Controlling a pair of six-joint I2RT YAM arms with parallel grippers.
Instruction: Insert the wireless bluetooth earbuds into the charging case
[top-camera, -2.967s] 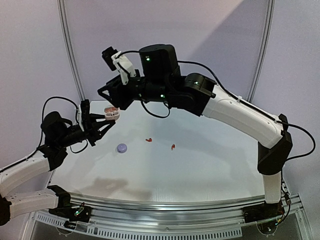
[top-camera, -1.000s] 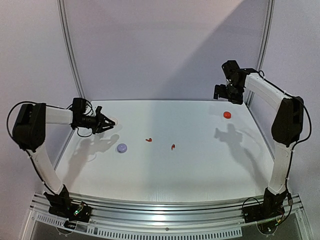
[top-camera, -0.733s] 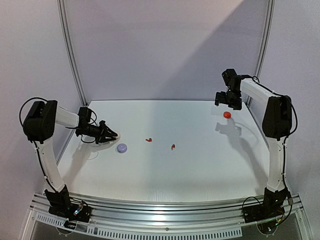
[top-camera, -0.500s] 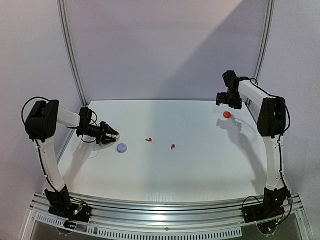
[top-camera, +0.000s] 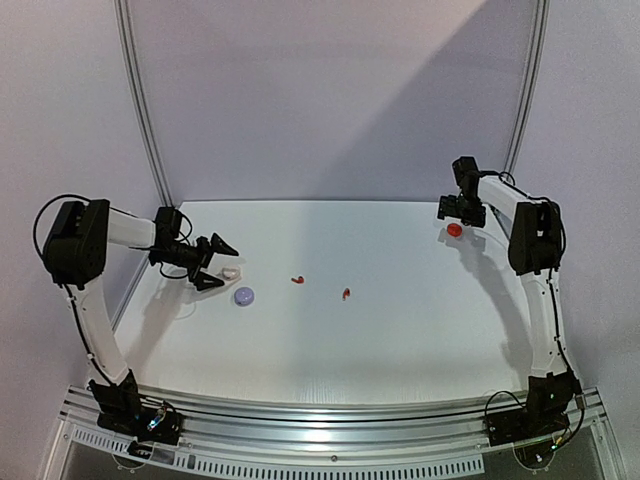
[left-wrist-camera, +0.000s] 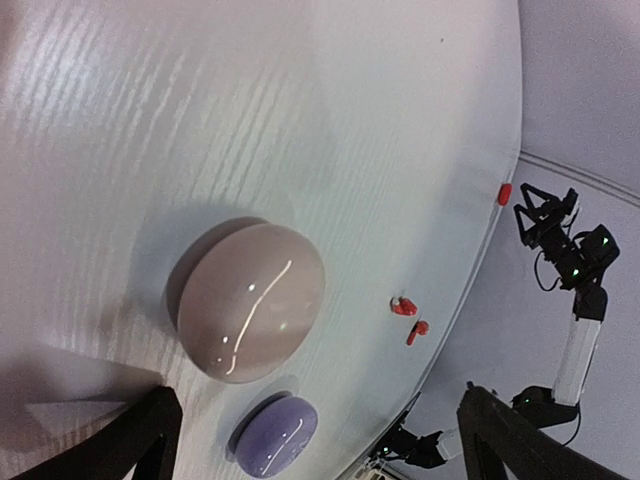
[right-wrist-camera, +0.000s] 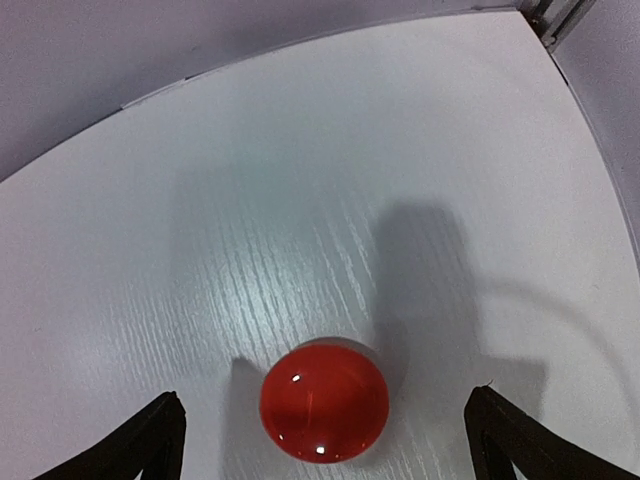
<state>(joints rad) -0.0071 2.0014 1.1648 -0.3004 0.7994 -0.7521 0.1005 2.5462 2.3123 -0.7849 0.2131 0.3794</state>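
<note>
A closed whitish round charging case (top-camera: 230, 271) (left-wrist-camera: 250, 300) lies on the table at the left. My left gripper (top-camera: 216, 264) (left-wrist-camera: 320, 450) is open beside it, its fingers apart from it. A closed lilac case (top-camera: 244, 295) (left-wrist-camera: 275, 440) sits just in front of it. Two red earbuds (top-camera: 297, 279) (top-camera: 345, 293) (left-wrist-camera: 403, 306) lie loose near the middle of the table. A closed red case (top-camera: 455, 230) (right-wrist-camera: 325, 400) rests at the back right. My right gripper (top-camera: 462, 211) (right-wrist-camera: 328, 455) hovers open over the red case, a finger on either side and well clear of it.
The white table (top-camera: 400, 320) ends at a wall behind and at metal frame posts (top-camera: 140, 110) on both sides. Its back right corner (right-wrist-camera: 530, 15) lies close to the red case. Both arms reach out to the table's far sides.
My left gripper has opened and let go of the whitish case, which now lies on the table. My right gripper has swung towards the back right, over the red case.
</note>
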